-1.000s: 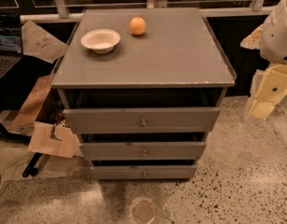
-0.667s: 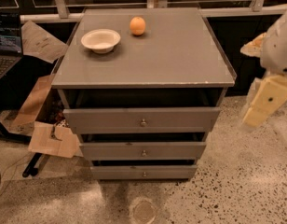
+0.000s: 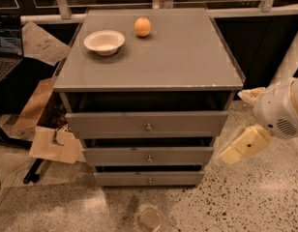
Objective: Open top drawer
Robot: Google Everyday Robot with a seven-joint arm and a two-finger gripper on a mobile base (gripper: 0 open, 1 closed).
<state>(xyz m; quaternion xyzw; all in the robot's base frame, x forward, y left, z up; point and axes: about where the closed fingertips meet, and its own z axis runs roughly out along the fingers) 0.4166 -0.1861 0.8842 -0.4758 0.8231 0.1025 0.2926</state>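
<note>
1. The grey table [image 3: 187, 57] with three stacked drawers stands in the middle of the view, on a speckled stone floor [image 3: 245, 202].
2. The top drawer [image 3: 105, 124], the widest grey front with a small round metal knob [image 3: 148, 127] at its centre, sits just under the table top, with a dark gap above it. It is where it was 0.7 s ago.
3. The cream-coloured gripper [image 3: 232, 154] on the white arm [image 3: 279, 112] hangs to the right of the table, level with the gap between the top and middle drawer fronts, angled down and to the left.
4. Against the earlier frame, the gripper has dropped lower and come nearer the table's right side. It touches nothing.
5. The gripper is open.
6. A shallow white bowl [image 3: 104, 41] and a round orange fruit [image 3: 142, 26] rest near each other at the back left of the table top, unmoved.
</note>
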